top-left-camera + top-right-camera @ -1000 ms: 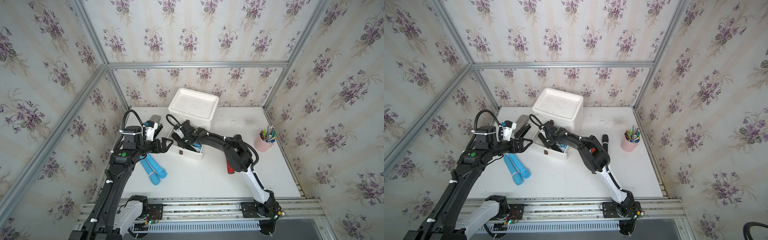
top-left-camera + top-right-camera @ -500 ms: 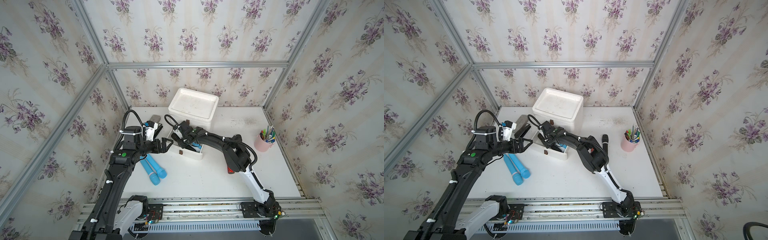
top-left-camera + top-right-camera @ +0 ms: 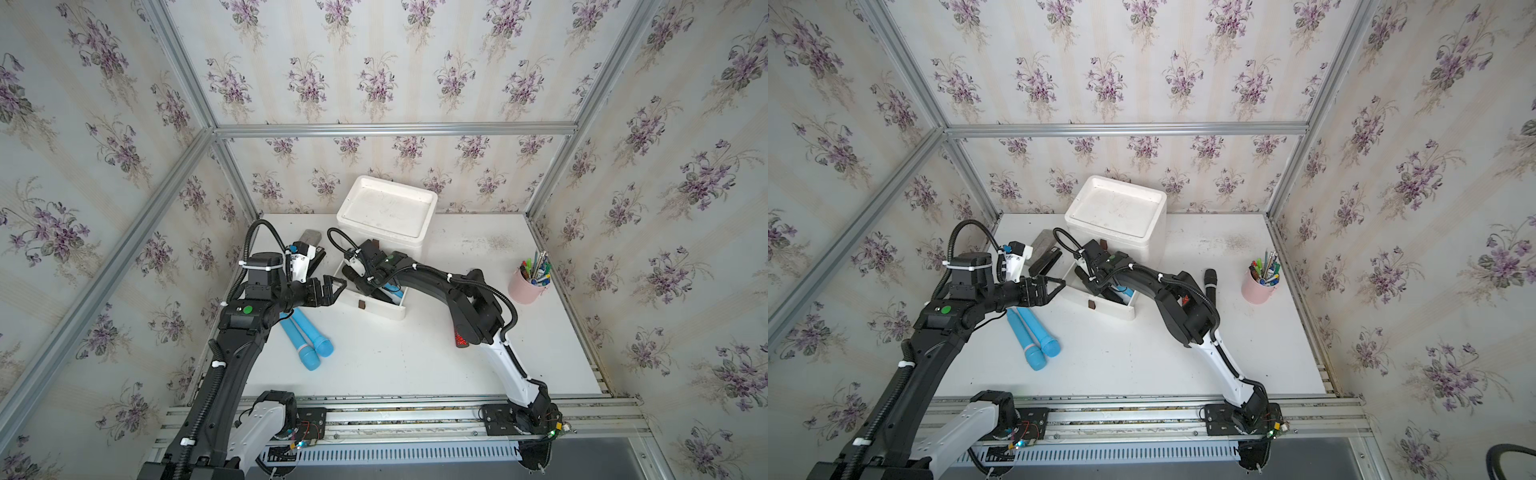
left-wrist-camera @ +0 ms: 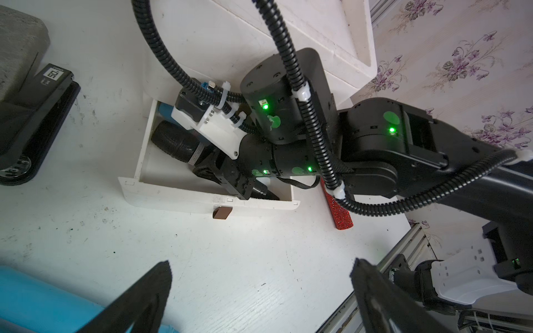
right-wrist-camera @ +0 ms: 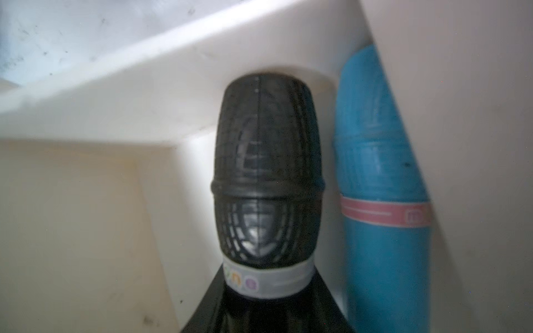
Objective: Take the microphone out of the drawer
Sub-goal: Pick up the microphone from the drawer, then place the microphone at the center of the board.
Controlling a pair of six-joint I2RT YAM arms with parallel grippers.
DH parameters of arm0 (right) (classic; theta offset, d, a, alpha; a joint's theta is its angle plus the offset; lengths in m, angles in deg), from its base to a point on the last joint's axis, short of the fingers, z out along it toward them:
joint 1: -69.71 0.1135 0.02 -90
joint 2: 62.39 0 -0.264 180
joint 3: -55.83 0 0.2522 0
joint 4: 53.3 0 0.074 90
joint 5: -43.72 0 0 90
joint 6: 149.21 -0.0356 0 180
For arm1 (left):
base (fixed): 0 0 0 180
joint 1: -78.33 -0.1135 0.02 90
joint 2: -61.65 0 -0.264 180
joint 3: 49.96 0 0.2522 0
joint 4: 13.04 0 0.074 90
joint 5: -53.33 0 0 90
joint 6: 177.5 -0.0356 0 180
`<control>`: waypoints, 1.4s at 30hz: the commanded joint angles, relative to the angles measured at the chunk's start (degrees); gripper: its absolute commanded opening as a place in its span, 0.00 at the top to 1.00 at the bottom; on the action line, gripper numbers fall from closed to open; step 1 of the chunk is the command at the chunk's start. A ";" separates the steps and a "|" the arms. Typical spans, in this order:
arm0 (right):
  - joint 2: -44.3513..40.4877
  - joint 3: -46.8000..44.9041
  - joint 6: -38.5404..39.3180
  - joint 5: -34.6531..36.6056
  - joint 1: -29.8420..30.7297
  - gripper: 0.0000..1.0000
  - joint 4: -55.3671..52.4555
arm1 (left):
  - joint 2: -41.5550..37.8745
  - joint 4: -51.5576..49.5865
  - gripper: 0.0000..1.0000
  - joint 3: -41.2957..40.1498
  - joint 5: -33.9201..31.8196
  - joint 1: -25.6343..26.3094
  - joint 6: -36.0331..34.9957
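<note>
on the white worktop (image 3: 374, 365) the shallow white plastic drawer (image 4: 202, 199) stands pulled out. in it lies the black plastic microphone with a mesh head (image 5: 268, 184), just beside a blue microphone (image 5: 380, 173). it looks light, rigid and smooth; the slim handle (image 4: 264, 193) below the grey band (image 5: 268, 281) suits a hold. the right gripper (image 4: 222, 170) is clamped there; the left gripper (image 3: 334, 291) hangs wide open nearby.

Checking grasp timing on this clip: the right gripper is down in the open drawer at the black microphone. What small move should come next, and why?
Probably lift straight up a little. The right gripper looks shut on the black microphone, which lies in the drawer beside a blue microphone, so a vertical rise should clear both.
</note>
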 commanded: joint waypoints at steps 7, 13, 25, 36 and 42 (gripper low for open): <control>-4.19 -0.77 2.77 -2.46 0.15 0.97 1.47 | -0.14 1.07 0.01 0.10 -0.03 -0.06 -0.04; -8.54 -5.27 3.92 -2.52 0.16 0.97 4.54 | -0.13 1.08 0.01 0.10 -0.07 -0.06 0.04; -11.85 -4.18 3.05 -2.79 0.16 0.97 3.49 | -0.62 1.08 0.01 0.13 -0.61 -0.06 -0.22; -17.29 -8.89 1.68 -2.64 0.16 1.00 4.16 | -0.55 1.07 0.01 0.54 -1.62 -0.02 -0.26; -21.75 -15.47 -0.33 -3.49 0.14 1.00 7.02 | -0.74 1.11 0.01 0.81 -2.58 -0.10 -0.39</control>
